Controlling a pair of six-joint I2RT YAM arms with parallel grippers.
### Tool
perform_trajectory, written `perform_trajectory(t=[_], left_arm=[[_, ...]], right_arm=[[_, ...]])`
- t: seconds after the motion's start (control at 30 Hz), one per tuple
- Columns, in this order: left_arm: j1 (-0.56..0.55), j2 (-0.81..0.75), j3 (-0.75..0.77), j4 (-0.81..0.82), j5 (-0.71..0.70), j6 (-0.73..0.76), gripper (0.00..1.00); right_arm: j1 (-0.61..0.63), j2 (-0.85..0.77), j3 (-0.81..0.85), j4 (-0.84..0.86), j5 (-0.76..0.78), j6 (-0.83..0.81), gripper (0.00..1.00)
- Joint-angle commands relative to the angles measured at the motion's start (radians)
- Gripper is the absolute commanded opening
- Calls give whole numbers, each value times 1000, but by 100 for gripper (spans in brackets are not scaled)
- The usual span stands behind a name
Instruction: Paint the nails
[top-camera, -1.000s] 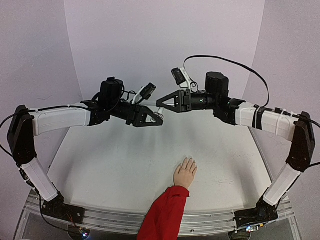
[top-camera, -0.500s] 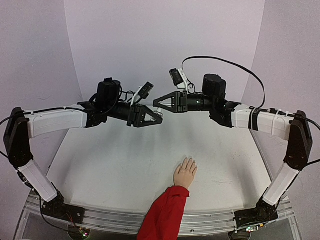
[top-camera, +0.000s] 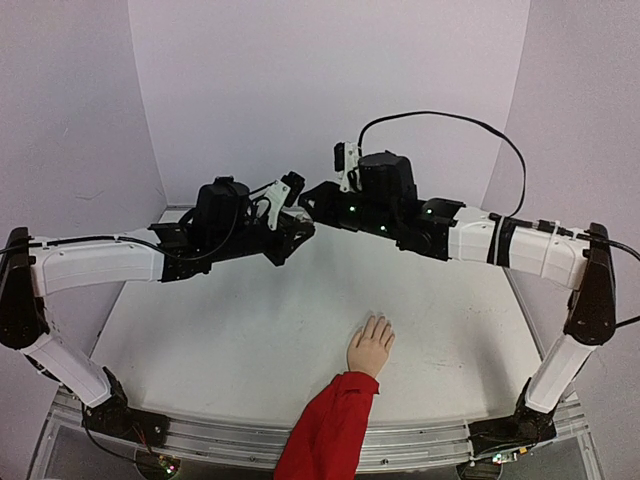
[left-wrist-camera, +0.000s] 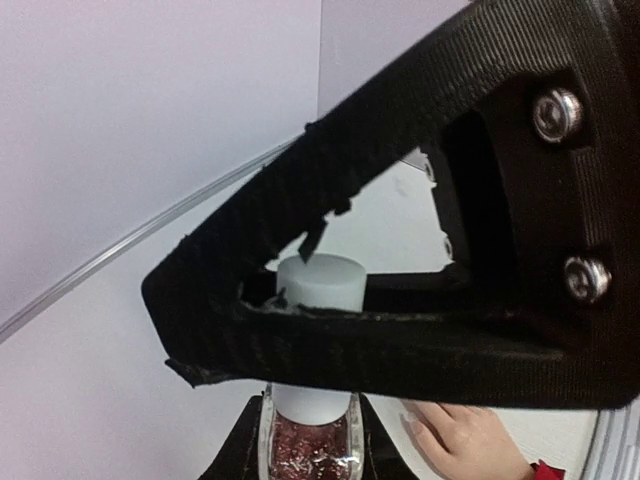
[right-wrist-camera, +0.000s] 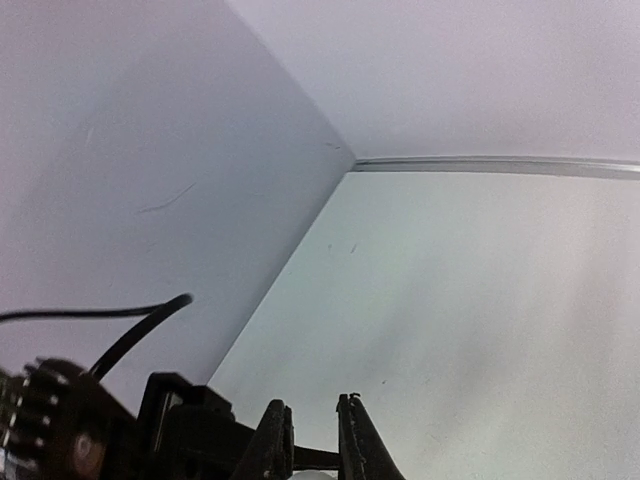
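We see a white counter (top-camera: 250, 330) filling the lower half of the top view, with a silver metal rail (top-camera: 230, 440) along its bottom edge. Pale lavender walls (top-camera: 330, 90) rise behind and at both sides. In the left wrist view, at bottom centre, stands a small clear bottle (left-wrist-camera: 312, 445) of reddish glitter, upright, with a white cylindrical cap (left-wrist-camera: 318, 285) on top. In the right wrist view a few faint dark specks (right-wrist-camera: 340, 247) mark the counter.
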Motion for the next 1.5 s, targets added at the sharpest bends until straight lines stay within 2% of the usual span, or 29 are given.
perform_trajectory(t=[0.0, 0.13, 0.33, 0.47, 0.6, 0.7, 0.77, 0.87, 0.97, 1.17, 1.27, 1.47], left_arm=[[32, -3, 41, 107, -334, 25, 0], [27, -1, 35, 106, -285, 19, 0], [27, -24, 10, 103, -221, 3, 2], [27, -47, -24, 101, -68, -44, 51], [29, -73, -74, 95, 45, -75, 85], [29, -128, -123, 92, 74, -82, 98], [29, -170, -154, 92, 85, -80, 99], [29, -228, -182, 89, 117, -67, 99], [29, -265, -186, 87, 128, -61, 99], [28, -275, -172, 85, 124, -59, 99], [29, -270, -169, 83, 128, -64, 99], [29, -267, -168, 82, 136, -69, 99]], right_arm=[[148, 19, 99, -223, 310, 106, 0], [165, 39, 150, -239, 323, 61, 0], [155, -12, 106, -184, 289, -70, 0], [126, -71, 29, -140, 315, -97, 0], [74, -133, -48, -133, 403, -141, 0], [6, -189, -151, -114, 466, -165, 0], [-32, -219, -241, -96, 567, -202, 0], [-103, -269, -401, -32, 619, -196, 0], [-146, -323, -598, 154, 662, -232, 0], [-188, -311, -849, 349, 795, -204, 0], [-209, -286, -928, 389, 844, -152, 0], [-242, -204, -1005, 419, 825, -54, 0]])
